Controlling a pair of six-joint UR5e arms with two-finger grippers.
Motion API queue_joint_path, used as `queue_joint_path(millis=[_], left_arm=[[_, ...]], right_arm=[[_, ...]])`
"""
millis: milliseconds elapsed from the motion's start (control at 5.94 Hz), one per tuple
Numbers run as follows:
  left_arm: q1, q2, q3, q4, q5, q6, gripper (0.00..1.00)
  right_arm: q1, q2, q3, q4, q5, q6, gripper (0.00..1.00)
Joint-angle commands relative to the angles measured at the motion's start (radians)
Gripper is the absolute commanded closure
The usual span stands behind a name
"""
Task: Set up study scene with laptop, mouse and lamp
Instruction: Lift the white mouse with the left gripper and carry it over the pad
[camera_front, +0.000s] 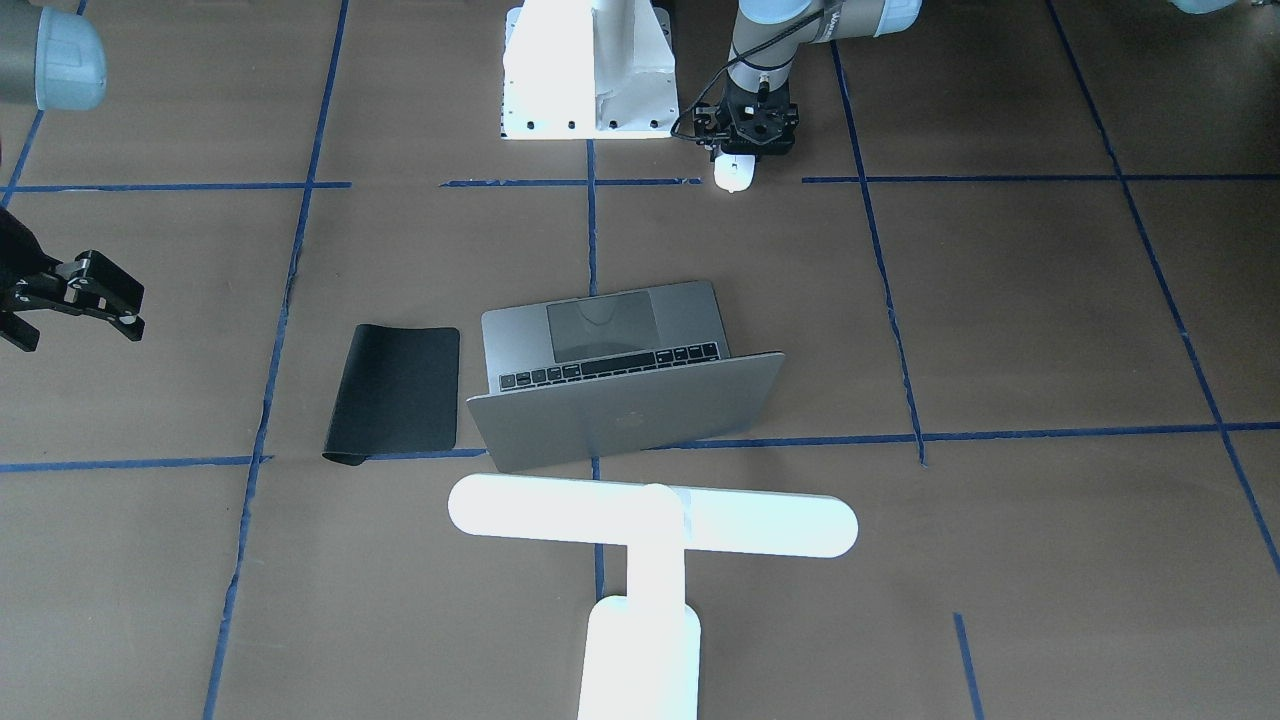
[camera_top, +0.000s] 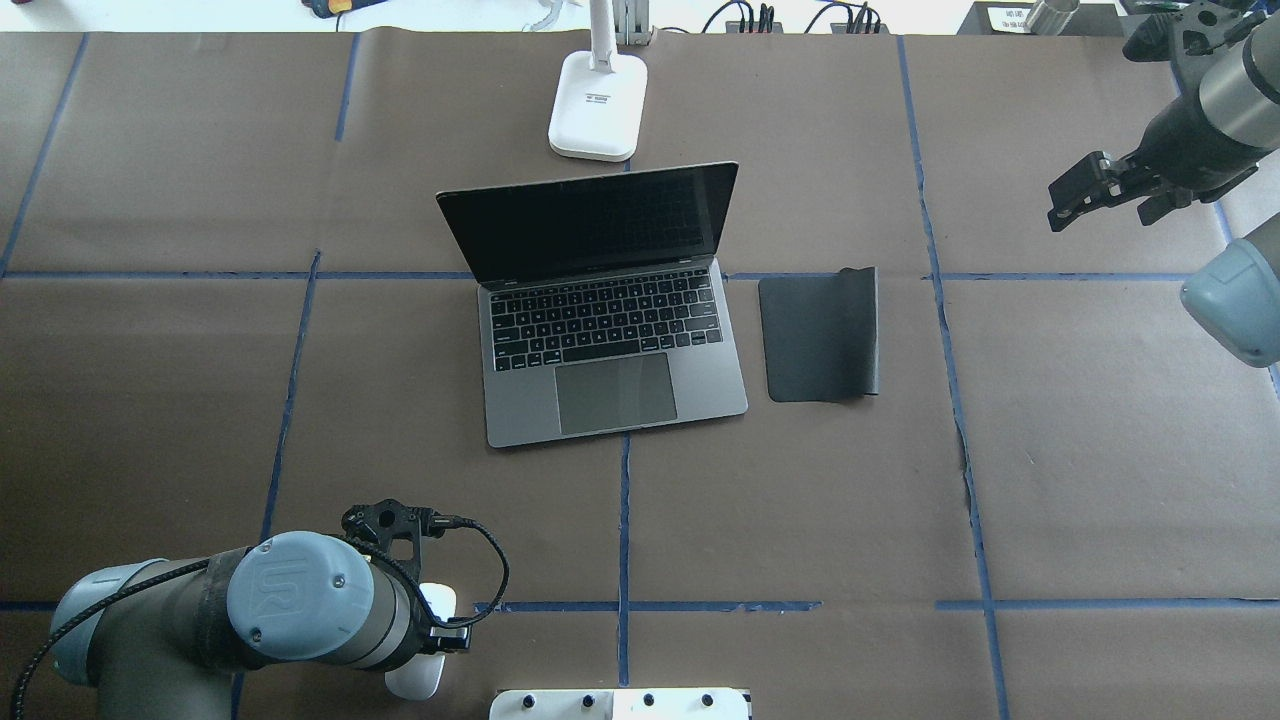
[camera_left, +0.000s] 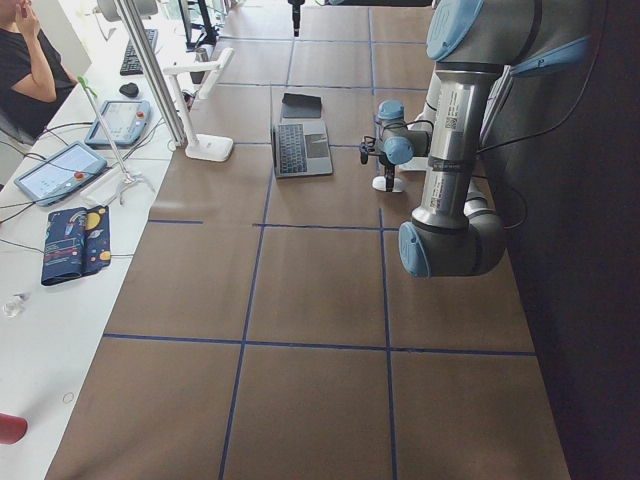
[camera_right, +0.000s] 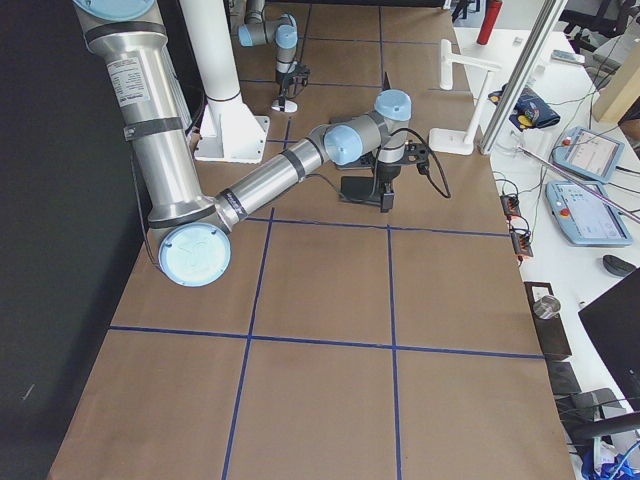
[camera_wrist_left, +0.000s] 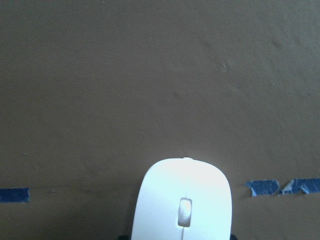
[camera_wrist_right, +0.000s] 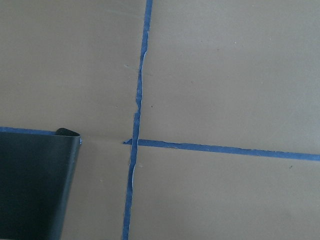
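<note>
Under the left gripper, close in front of the robot base, the mouse lies on the table, across a blue tape line. The gripper points straight down over the mouse's rear half. The front half, with the scroll wheel, sticks out ahead of the gripper, away from the robot. The wrist camera shows only a dark sliver at the bottom edge on either side of the mouse. I cannot tell whether the jaws are clamped on it or merely straddle it, nor whether it has left the table.

Well ahead of this gripper, toward the middle of the table, sits the laptop. It is open, with a dark screen, and its trackpad edge is the side nearest the gripper. Beyond the laptop, still farther from the gripper, stands the lamp, its base just behind the raised lid.

The pad, black and flat, lies just beside the laptop on the side toward the right gripper. Its outer edge curls up slightly.

The right gripper hangs above the table, outward of the pad and past its far corner. Its jaws are spread wide and have hold of nothing. Its wrist camera looks down on the pad's curled corner and a crossing of tape lines. The mouse is well apart from this gripper.
</note>
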Motion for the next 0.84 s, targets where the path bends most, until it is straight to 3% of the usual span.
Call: queue_joint_path(millis=[0, 337, 673], left_arm=[[-0.003, 0.000, -0.027, 0.009, -0.002, -0.001, 0.98], [-0.069, -0.013, -0.060, 0.015, -0.002, 0.014, 0.98], [-0.153, -0.193, 0.036, 0.017, 0.001, 0.094, 0.98]], right_arm=[[0.001, 0.002, 0.000, 0.000, 0.000, 0.000, 0.00], [0.024, -0.009, 0.002, 0.000, 0.012, -0.024, 0.00], [0.052, -0.081, 0.044, 0.000, 0.014, -0.088, 0.00]])
